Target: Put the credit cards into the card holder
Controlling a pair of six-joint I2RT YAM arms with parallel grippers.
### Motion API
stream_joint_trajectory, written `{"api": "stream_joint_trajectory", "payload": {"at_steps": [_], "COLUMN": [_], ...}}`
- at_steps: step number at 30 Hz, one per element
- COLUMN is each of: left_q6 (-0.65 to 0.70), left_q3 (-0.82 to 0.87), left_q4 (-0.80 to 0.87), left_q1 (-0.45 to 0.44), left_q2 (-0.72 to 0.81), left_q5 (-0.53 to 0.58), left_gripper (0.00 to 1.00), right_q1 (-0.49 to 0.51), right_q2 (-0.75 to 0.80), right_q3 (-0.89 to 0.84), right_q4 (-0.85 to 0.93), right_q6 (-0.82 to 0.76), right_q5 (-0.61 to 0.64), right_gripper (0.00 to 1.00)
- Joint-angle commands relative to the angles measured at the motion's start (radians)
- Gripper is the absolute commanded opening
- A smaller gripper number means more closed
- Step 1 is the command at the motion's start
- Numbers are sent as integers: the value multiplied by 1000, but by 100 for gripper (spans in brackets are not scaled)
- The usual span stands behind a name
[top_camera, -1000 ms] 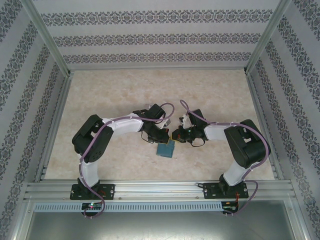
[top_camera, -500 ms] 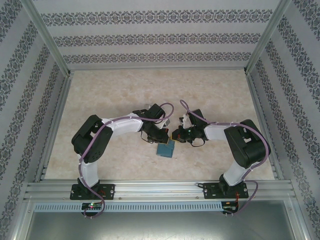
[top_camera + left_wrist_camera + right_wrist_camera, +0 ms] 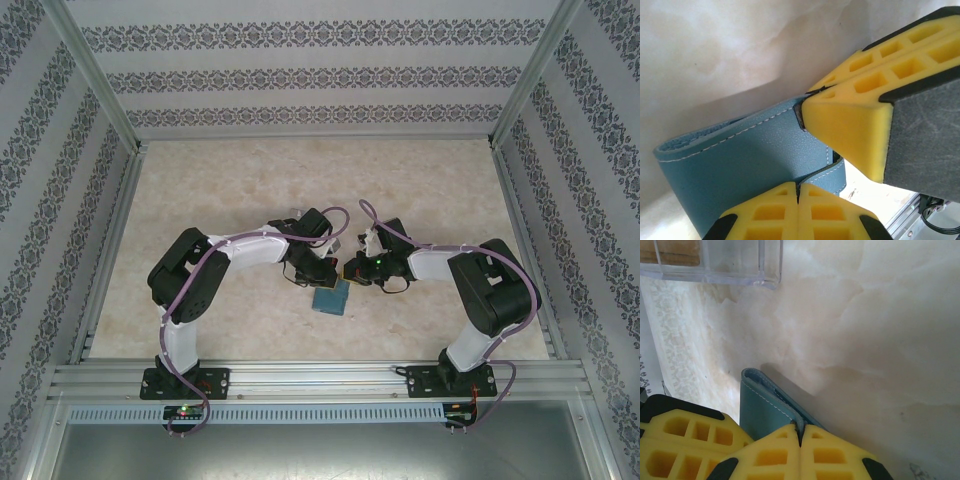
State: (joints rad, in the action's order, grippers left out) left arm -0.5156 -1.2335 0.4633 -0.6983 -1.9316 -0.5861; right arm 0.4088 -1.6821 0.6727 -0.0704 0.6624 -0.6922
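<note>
The right pincer (image 3: 801, 436) pinches the card holder (image 3: 760, 407); the left pincer (image 3: 797, 194) pinches it too; the credit cards (image 3: 677, 251) seem to sit in the clear box (image 3: 740, 271), none put in.

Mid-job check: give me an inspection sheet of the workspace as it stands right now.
Surface: pale marbled table, no spills seen.
Job's things: teal card holder at the centre, pinched between both grippers; tan credit cards show through a clear case, none seen in the holder.
Clutter: clear case lying beyond the holder; nothing else seen.
Grippers: left gripper shut, apparently on the holder's flap edge; right gripper shut on another edge of the holder.
Cables: purple cables run along both arms, no snag seen.
Surroundings: patterned walls, aluminium frame.
</note>
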Motion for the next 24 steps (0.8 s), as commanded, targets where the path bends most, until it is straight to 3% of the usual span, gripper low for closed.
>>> {"api": "stream_joint_trajectory", "payload": {"at_steps": [1, 5, 16, 24], "left_q6": [33, 37, 37, 41], "left_q3": [-14, -3, 27, 41], "left_q4": [70, 69, 22, -10], "left_q1": [3, 3, 5, 10], "left_q2": [-27, -36, -55, -62], "left_q5": [70, 83, 72, 53], "left_gripper": [0, 0, 0, 0], "right_q1": [11, 10, 14, 84], "right_q2": [-5, 16, 272, 280], "right_q3": [13, 13, -8, -64], "right_q4": [33, 45, 209, 161], "right_q6": [-1, -3, -34, 22], "right_q5": [34, 36, 83, 122], "right_gripper": [0, 9, 12, 8]}}
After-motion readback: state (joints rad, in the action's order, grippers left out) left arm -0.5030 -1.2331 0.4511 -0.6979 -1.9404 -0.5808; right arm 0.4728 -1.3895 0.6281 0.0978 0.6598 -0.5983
